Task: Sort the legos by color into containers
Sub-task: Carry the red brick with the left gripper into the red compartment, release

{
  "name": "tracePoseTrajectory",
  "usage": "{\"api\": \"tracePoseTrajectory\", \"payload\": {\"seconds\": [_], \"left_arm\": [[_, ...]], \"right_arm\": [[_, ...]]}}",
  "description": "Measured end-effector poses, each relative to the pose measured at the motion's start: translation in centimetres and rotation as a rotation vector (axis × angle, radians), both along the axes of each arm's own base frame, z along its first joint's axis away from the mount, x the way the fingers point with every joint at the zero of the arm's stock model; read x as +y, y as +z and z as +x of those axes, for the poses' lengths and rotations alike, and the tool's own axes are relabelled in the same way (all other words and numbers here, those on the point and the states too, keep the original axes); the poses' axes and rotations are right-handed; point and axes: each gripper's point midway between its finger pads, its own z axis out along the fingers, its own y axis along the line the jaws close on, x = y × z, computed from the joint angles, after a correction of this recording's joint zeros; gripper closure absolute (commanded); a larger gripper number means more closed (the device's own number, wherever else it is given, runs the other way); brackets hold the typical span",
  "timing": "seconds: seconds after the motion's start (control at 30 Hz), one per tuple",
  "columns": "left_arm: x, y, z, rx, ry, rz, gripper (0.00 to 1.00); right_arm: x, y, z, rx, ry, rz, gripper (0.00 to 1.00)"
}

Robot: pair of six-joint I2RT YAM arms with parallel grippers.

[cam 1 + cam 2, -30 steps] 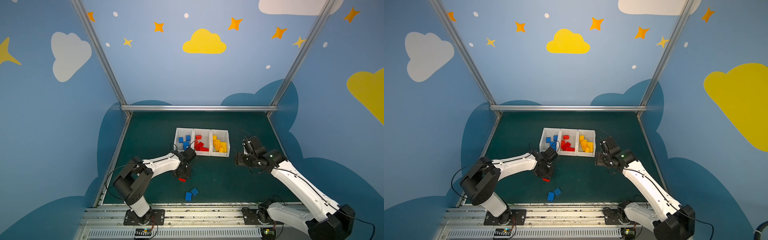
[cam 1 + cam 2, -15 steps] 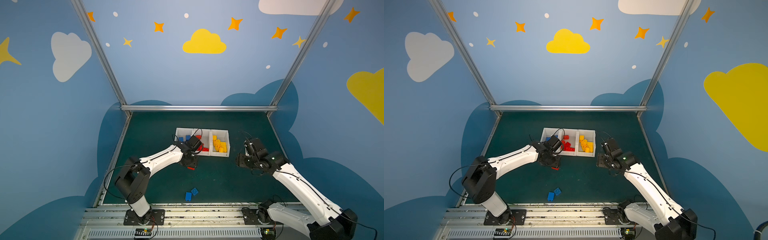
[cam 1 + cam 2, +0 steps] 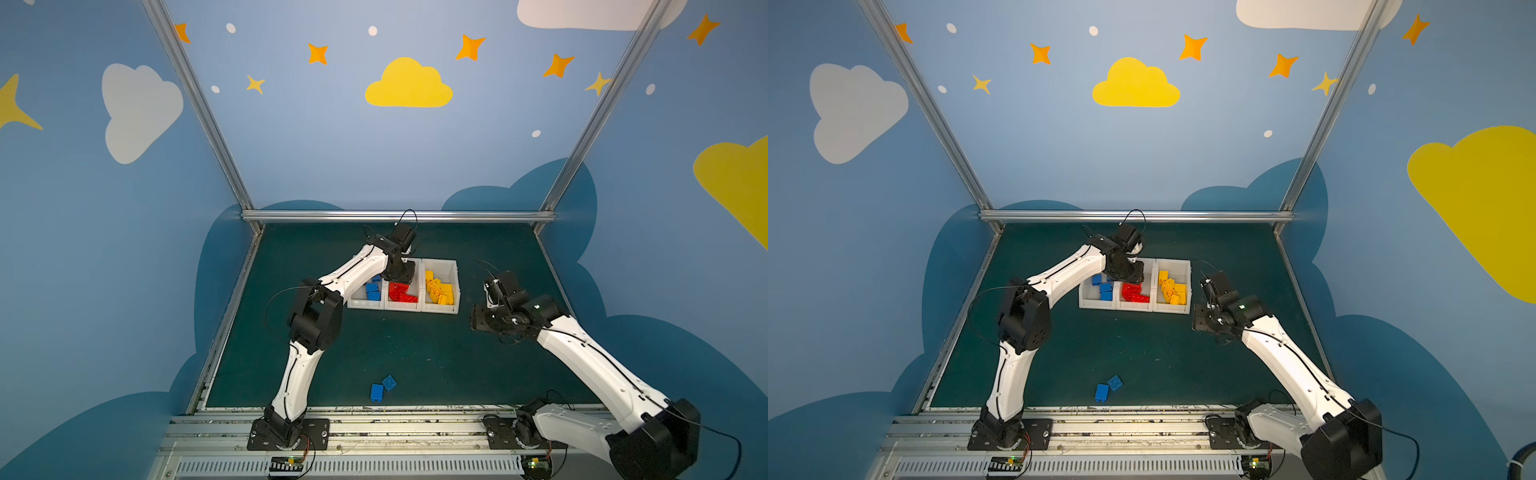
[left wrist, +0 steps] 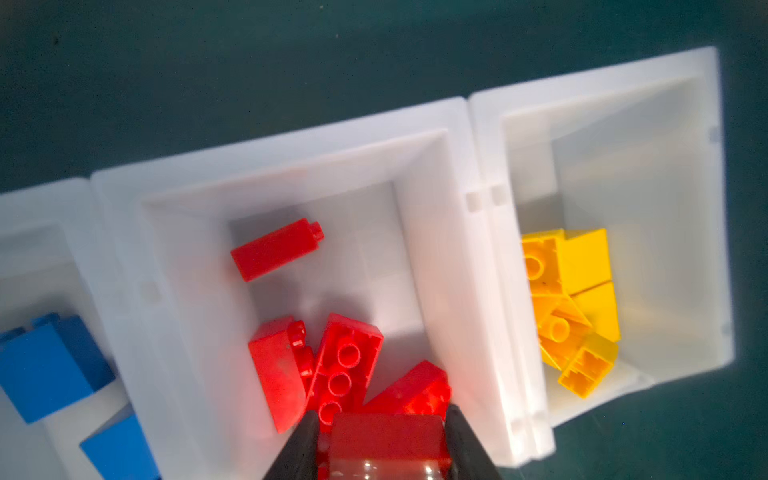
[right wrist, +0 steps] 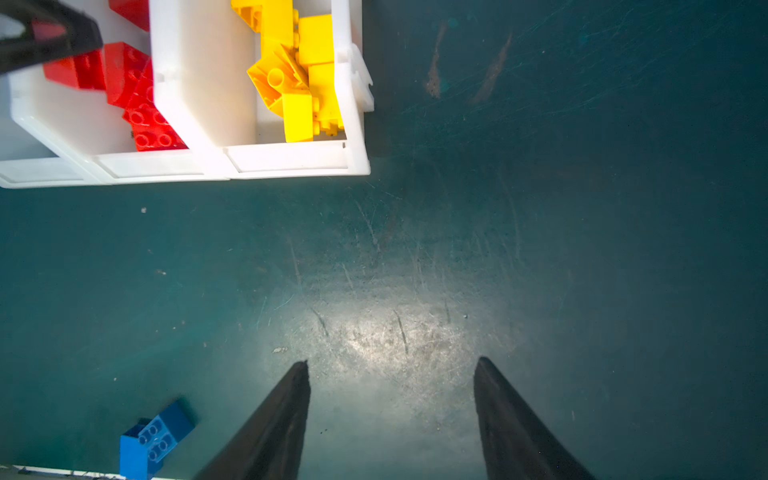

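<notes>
Three joined white containers hold blue legos on the left, red legos in the middle and yellow legos on the right. My left gripper is shut on a red brick and hangs over the middle container, above several red bricks. In both top views the left gripper covers that container's far end. Two blue bricks lie together near the table's front edge. My right gripper is open over bare table, right of the containers.
The green table mat is bounded by metal rails at the back and front. The right arm's wrist hovers beside the yellow container. The blue bricks show at the edge of the right wrist view.
My left gripper has lifted the red brick from the mat in front of the containers and carried it back over the middle one. The right arm has shifted only slightly.
</notes>
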Motion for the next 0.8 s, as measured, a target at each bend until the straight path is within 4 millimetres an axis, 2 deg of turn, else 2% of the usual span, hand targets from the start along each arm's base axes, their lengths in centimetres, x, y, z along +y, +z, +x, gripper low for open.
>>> {"api": "tracePoseTrajectory", "payload": {"seconds": [0.17, 0.43, 0.6, 0.73, 0.8], "left_arm": [[-0.2, -0.9, 2.1, 0.015, 0.005, -0.018, 0.45], [-1.1, 1.3, 2.5, 0.004, -0.017, -0.062, 0.4], [-0.6, 1.3, 1.3, 0.027, -0.019, -0.059, 0.39], [0.8, 1.7, -0.7, 0.039, -0.007, -0.059, 0.39], [1.5, 2.7, -1.9, 0.025, -0.001, -0.071, 0.38]], "right_arm": [[0.2, -0.1, 1.4, 0.02, 0.003, -0.011, 0.32], [0.8, 2.1, 3.1, 0.0, -0.008, 0.005, 0.32], [1.3, 2.8, 3.6, -0.007, -0.004, 0.018, 0.33], [2.1, 1.9, 3.5, 0.04, 0.016, 0.044, 0.34], [2.9, 1.4, 3.2, 0.073, 0.033, 0.07, 0.35]]}}
